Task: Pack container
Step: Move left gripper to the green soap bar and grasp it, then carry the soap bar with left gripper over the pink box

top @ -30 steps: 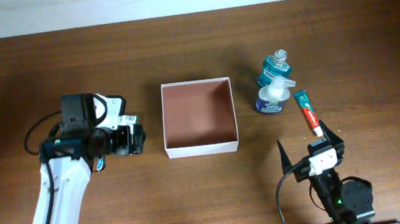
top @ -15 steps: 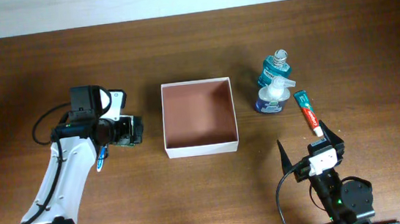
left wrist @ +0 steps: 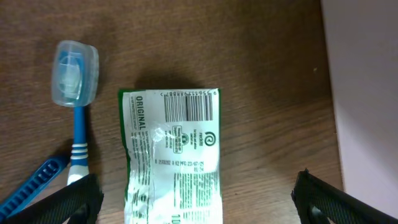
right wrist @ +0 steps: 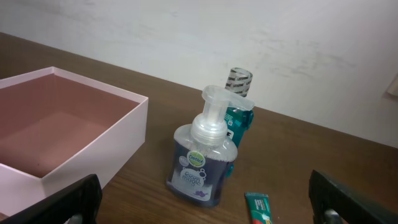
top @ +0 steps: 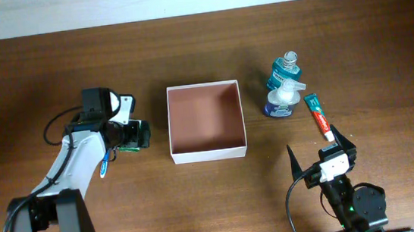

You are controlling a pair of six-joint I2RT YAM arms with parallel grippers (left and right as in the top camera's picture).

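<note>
On the table, the container sits in the middle between 2 grippers, both with jaws apart. The left gripper hangs over a green packet beside a toothbrush, just left of the container. The right gripper faces 2 bottles and a toothpaste.

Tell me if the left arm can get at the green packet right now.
Probably yes. The left gripper is open and hangs right over the packet, which lies flat and uncovered. The toothbrush on one side and the container on the other both lie apart from it.
</note>
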